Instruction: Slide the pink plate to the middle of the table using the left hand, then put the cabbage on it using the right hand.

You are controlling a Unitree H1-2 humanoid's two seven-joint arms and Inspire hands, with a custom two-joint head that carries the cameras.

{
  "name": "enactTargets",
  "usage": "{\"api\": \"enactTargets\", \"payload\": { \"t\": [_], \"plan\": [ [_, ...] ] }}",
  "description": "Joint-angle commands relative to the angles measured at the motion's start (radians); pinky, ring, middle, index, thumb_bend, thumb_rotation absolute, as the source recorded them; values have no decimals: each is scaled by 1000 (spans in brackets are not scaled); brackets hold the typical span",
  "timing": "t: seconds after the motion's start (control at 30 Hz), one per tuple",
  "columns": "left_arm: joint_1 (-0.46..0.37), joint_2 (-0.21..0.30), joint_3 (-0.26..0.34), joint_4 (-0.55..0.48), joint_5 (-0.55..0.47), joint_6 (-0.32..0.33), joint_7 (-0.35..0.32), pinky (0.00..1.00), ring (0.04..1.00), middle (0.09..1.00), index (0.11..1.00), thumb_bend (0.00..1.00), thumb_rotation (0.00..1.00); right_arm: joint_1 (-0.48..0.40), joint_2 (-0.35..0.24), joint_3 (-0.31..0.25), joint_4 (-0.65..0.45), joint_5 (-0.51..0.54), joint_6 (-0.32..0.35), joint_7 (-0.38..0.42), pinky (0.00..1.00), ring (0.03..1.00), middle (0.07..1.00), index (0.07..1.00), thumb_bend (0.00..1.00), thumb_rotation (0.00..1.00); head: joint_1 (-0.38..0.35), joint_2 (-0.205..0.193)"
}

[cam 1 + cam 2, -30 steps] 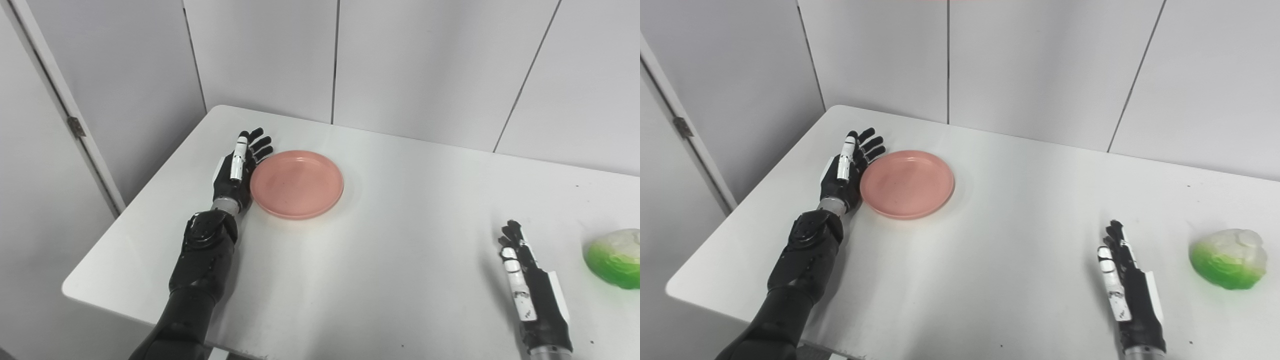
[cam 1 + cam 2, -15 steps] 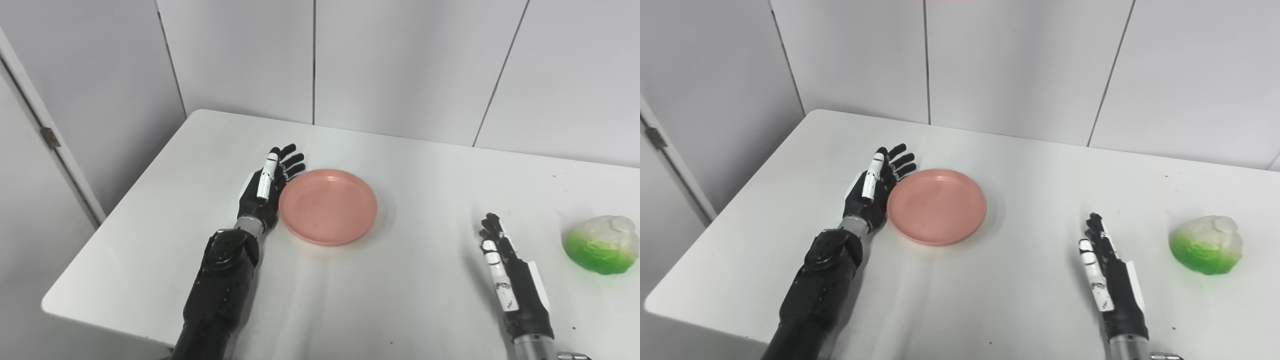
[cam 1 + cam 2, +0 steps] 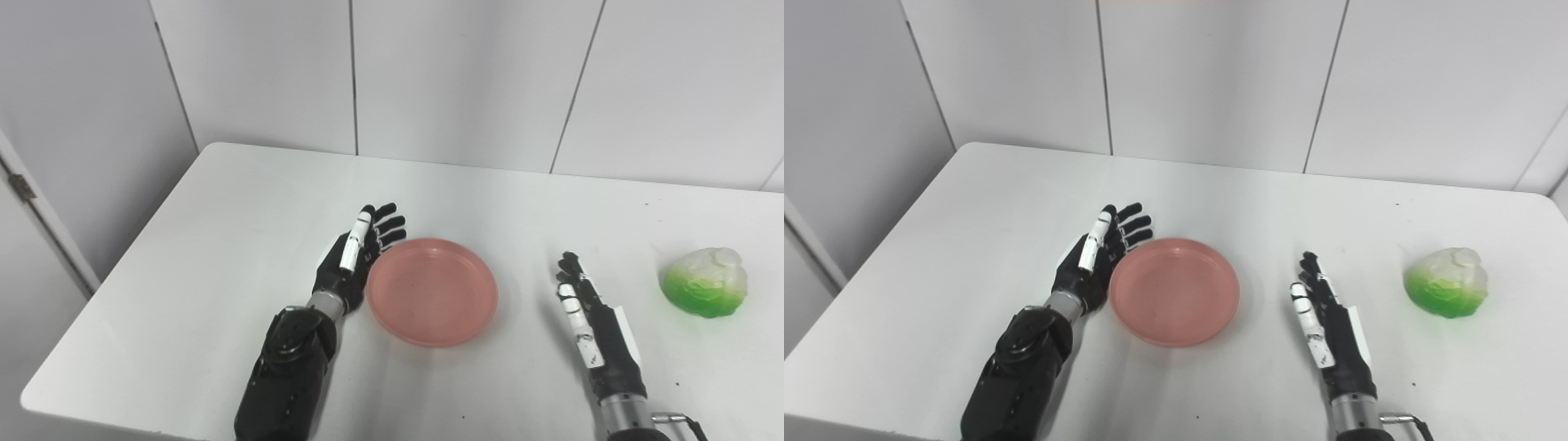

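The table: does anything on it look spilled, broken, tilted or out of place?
Nothing stands out. The round pink plastic plate lies flat and empty on the white table, the open left hand against its left rim. The green-and-white cabbage sits whole, apart from the open right hand.

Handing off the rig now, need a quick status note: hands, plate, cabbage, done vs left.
Left hand: open, fingers straight, flat against the left rim of the pink plate.
Right hand: open, holding nothing, on the table between plate and cabbage.
Plate: roughly mid-table, empty.
Cabbage: on the table at the right, untouched.
Done: slide looks nearly or fully finished.
Left: pull the left hand away, then grasp the cabbage with the right hand and set it on the plate.
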State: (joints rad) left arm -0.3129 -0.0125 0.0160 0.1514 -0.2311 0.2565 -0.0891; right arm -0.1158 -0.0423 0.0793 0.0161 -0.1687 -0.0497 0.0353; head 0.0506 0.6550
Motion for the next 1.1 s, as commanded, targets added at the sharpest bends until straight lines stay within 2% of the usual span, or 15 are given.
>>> {"api": "enactTargets", "payload": {
  "t": [0.0, 0.37, 0.43, 0.6, 0.63, 0.7, 0.77, 0.87, 1.0, 1.07],
  "plan": [
    [-5, 5, -7, -23, 1, -4, -20, 854, 863, 864, 856, 408, 1000, -1, 23, 8, -4, 2, -7, -15, 891, 920, 936, 940, 280, 1000, -5, 2],
    [2, 11, 37, -1, 0, -25, -16, 851, 855, 856, 846, 416, 1000, -2, 31, 16, -5, -33, -7, -28, 875, 913, 928, 936, 325, 1000, -73, 14],
    [5, 15, 37, 14, 8, -41, -21, 857, 861, 866, 851, 413, 1000, -3, 31, 17, -7, -31, -6, -26, 880, 919, 931, 938, 327, 1000, -90, 15],
    [12, 26, 42, 83, 13, -132, -42, 867, 873, 882, 868, 403, 1000, -13, 3, 38, -35, -119, -2, -37, 853, 912, 930, 930, 369, 1000, -124, 14],
    [13, 27, 43, 93, 14, -141, -40, 866, 871, 881, 868, 403, 1000, -17, -5, 43, -42, -135, -1, -35, 854, 913, 931, 928, 375, 1000, -166, 6],
    [13, 32, 44, 109, 17, -159, -42, 860, 865, 875, 862, 408, 1000, -27, -21, 53, -72, -170, 24, -25, 853, 911, 931, 926, 387, 1000, -182, 3],
    [13, 40, 45, 125, 21, -175, -45, 855, 865, 874, 861, 428, 1000, -39, -38, 65, -114, -221, 57, -14, 816, 880, 913, 925, 483, 910, -210, -4],
    [10, 53, 45, 151, 20, -199, -53, 852, 864, 873, 859, 432, 1000, -55, -50, 77, -151, -286, 78, -22, 799, 865, 902, 921, 531, 879, -252, -13],
    [9, 68, 51, 196, 11, -232, -79, 865, 867, 875, 867, 428, 1000, -79, -45, 61, -189, -334, 76, -61, 744, 838, 883, 915, 685, 665, -321, -26],
    [10, 72, 58, 213, 5, -237, -87, 868, 868, 873, 864, 429, 1000, -97, -45, 46, -209, -354, 86, -76, 750, 838, 882, 918, 767, 539, -347, -31]
  ]
}}
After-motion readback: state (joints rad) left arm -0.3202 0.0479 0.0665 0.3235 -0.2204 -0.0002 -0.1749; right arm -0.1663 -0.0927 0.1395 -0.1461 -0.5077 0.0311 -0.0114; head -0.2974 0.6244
